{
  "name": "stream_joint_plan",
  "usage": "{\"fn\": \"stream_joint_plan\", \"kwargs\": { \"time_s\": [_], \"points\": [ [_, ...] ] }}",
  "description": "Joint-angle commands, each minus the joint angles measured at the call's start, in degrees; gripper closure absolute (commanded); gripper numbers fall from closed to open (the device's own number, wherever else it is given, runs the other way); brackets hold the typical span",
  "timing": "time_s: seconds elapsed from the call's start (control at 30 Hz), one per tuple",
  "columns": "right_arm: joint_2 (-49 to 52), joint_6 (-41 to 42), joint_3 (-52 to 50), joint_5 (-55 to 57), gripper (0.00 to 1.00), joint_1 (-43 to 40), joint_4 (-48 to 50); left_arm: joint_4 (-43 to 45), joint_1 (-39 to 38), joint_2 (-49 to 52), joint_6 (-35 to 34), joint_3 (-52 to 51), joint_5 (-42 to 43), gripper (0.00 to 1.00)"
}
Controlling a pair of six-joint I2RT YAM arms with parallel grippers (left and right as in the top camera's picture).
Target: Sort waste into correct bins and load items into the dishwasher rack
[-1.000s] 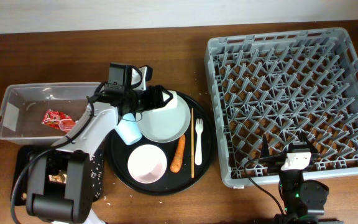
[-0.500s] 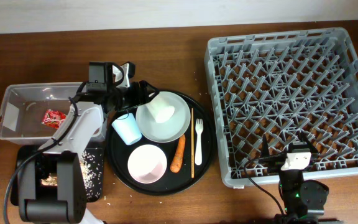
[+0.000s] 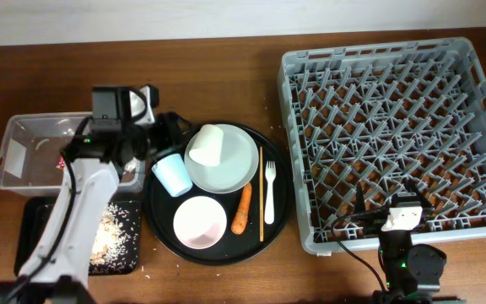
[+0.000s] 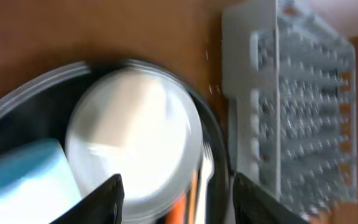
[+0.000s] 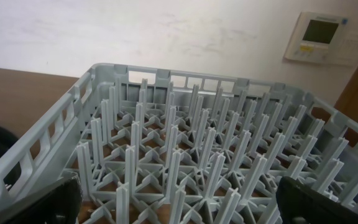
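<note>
Presently, the left tool [image 3: 171, 135] is held partly open and empty at 9 o'clock of the plate [image 3: 236, 176], so the white cup [image 3: 209, 145], tipped sideways at its 11 o'clock, may be nudged and rolled off.

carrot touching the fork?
Apart. Overhead view shows the chopsticks lying between the carrot and the fork, with bare black tray either side.

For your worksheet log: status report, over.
Left gripper open, empty, near plate. Right gripper open at dishwasher rack edge. Rack empty; white cup lies on plate.
</note>
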Motion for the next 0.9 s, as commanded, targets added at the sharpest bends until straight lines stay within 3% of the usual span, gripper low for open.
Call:
{"fn": "stream_joint_plan", "kwargs": {
  "time_s": [0.0,0.17,0.27,0.87],
  "points": [
    [-0.42,0.07,-0.42,0.13,0.01,0.22,-0.07,-1.6,-4.37,0.79,-4.24,-3.43,-0.11,0.44],
    [-0.42,0.04,-0.42,0.13,0.01,0.22,-0.09,14.78,-5.07,1.07,-17.11,-16.9,-0.55,0.44],
    [-0.42,0.07,-0.42,0.13,0.01,0.22,-0.07,19.34,-5.11,1.07,-19.02,-19.39,-5.44,0.44],
    [-0.42,0.07,-0.42,0.13,0.01,0.22,-0.09,31.8,-7.74,6.19,-30.67,-20.35,-8.37,0.45]
  ]
}}
